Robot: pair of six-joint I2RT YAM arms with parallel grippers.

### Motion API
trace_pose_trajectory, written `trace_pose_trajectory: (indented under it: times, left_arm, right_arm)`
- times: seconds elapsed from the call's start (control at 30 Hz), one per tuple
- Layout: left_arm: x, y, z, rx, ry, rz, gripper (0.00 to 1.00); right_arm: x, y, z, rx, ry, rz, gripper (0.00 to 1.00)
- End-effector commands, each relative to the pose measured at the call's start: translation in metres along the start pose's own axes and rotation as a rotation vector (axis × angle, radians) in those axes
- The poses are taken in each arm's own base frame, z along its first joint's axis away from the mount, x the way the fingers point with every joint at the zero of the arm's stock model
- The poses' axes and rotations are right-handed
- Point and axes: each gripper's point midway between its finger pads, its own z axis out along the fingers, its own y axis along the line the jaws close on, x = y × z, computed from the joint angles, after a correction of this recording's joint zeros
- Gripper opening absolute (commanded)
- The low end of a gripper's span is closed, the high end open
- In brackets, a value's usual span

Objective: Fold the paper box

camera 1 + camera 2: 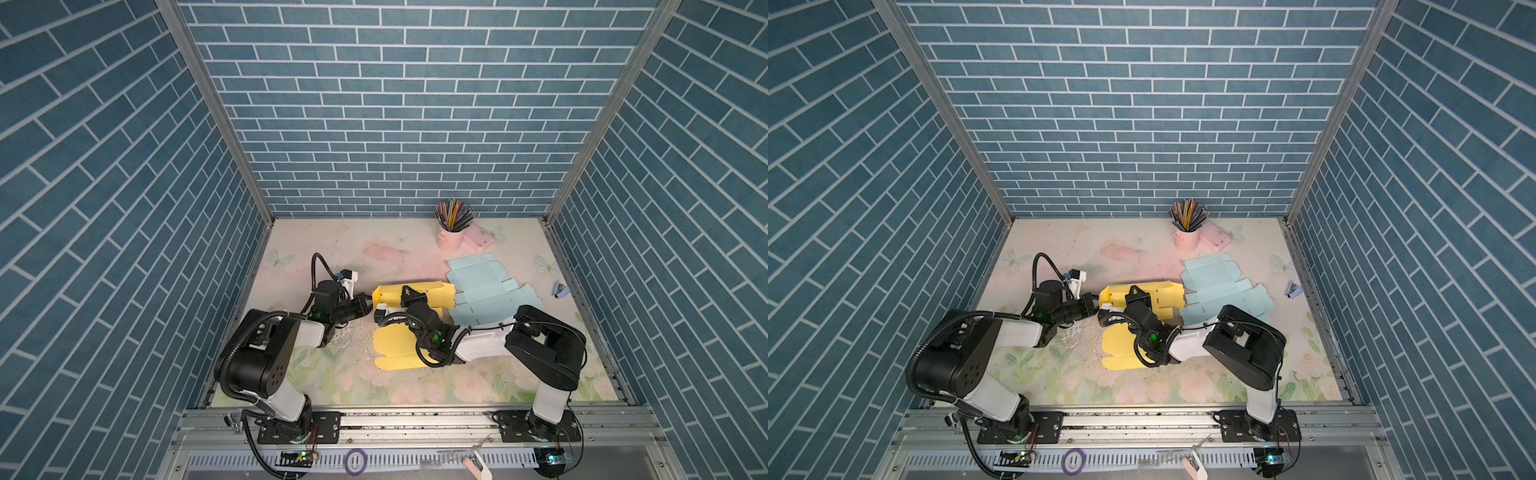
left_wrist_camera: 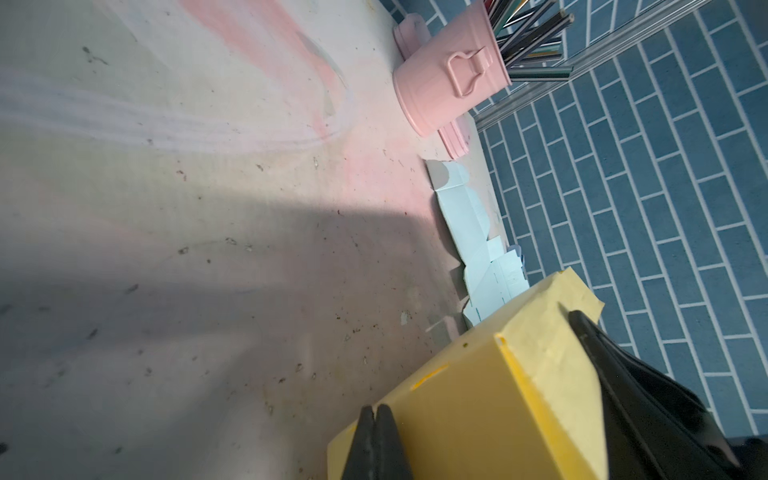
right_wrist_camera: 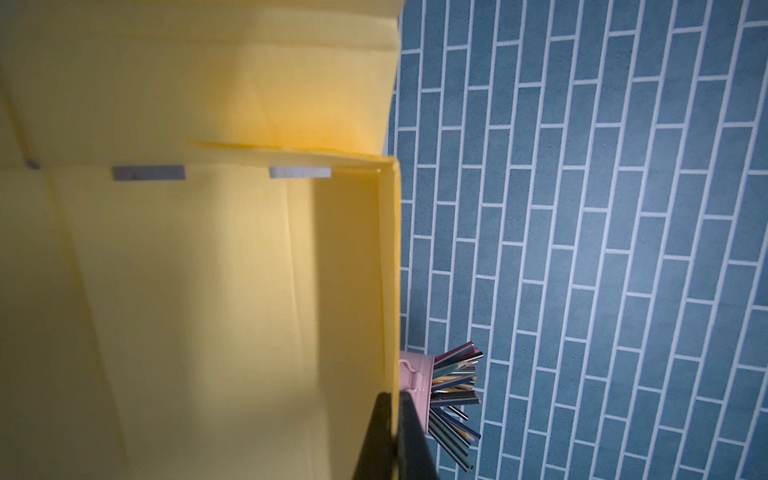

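The yellow paper box (image 1: 434, 294) stands half-formed at mid table, walls raised, with its flat lid panel (image 1: 395, 349) lying toward the front. My left gripper (image 1: 369, 306) is shut with nothing between its fingers. Its tips (image 2: 376, 412) rest against the outside of the box's left end wall (image 2: 465, 407). My right gripper (image 1: 407, 291) reaches over the box from the front and is shut on a raised side wall. In the right wrist view the yellow wall edge (image 3: 390, 270) runs between its closed fingers (image 3: 394, 401). The box's inside (image 3: 208, 270) shows slots along a fold.
A flat light-blue box blank (image 1: 486, 291) lies to the right of the yellow box, touching it. A pink cup of pencils (image 1: 451, 239) and a pink case (image 1: 478, 239) stand at the back right. A small blue stapler (image 1: 559, 290) lies by the right wall. Brick walls enclose three sides.
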Motion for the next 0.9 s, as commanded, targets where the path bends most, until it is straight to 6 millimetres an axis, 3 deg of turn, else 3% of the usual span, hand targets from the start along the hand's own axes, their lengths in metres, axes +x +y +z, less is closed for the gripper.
trace_pose_trajectory:
  times: [0.0, 0.4, 0.63, 0.87]
  left_arm:
    - [0.0, -0.013, 0.0, 0.069, -0.021, 0.018, 0.04]
    - [0.038, -0.008, -0.021, -0.045, 0.051, 0.109, 0.1]
    - [0.045, -0.007, -0.023, -0.022, 0.038, 0.113, 0.11]
    - [0.045, -0.016, -0.027, 0.017, 0.01, 0.103, 0.19]
  right_arm:
    - [-0.008, 0.003, 0.0, 0.01, -0.018, -0.034, 0.0]
    - [-0.009, 0.004, -0.014, 0.03, -0.007, -0.051, 0.0]
    - [-0.007, 0.011, -0.032, 0.055, 0.008, -0.064, 0.0]
    - [-0.009, 0.018, -0.042, 0.06, 0.007, -0.074, 0.0]
